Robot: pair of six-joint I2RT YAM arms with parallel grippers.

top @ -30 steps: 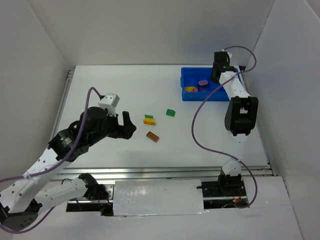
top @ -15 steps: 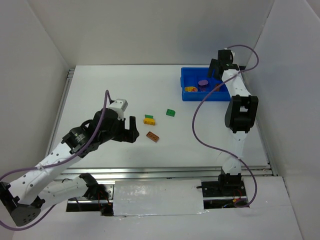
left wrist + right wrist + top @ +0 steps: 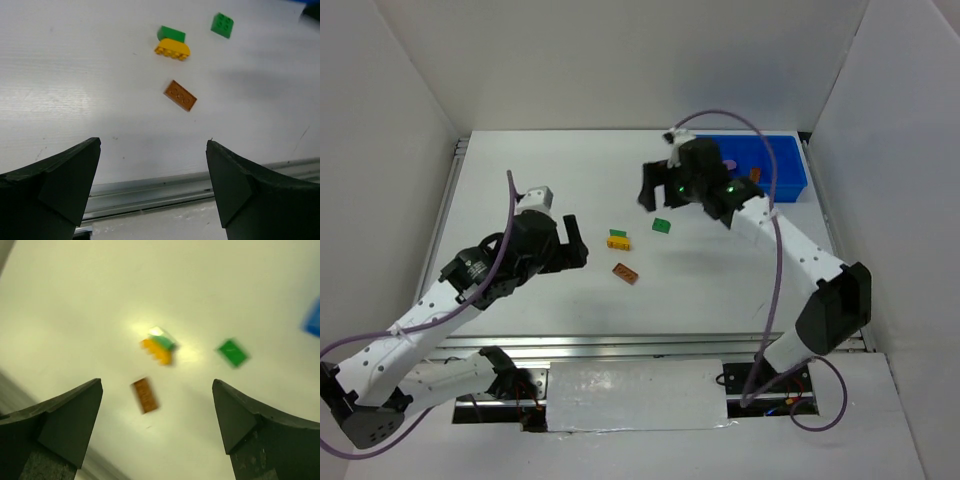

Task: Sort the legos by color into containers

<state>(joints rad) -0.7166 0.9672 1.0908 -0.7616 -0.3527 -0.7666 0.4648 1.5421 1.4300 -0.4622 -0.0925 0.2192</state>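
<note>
Overhead view: bright, even, diffuse light on the white table (image 3: 570,180), with soft, short shadows. Left wrist view: sharp, with a faint grey shadow right of the brown-orange brick (image 3: 180,95). Right wrist view: yellowish cast, overall blur, and a glare spot at the yellow and green bricks (image 3: 159,346).

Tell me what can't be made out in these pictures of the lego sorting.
- Blue tray, top view: the right arm covers its left part, so its yellow piece is hidden.
- Right wrist view: motion blur. Studs on the brown brick can't be counted, and the tray is cut off by the right edge.
- Left wrist view: the yellow brick hides part of the green brick behind it, so whether they touch is unclear.
</note>
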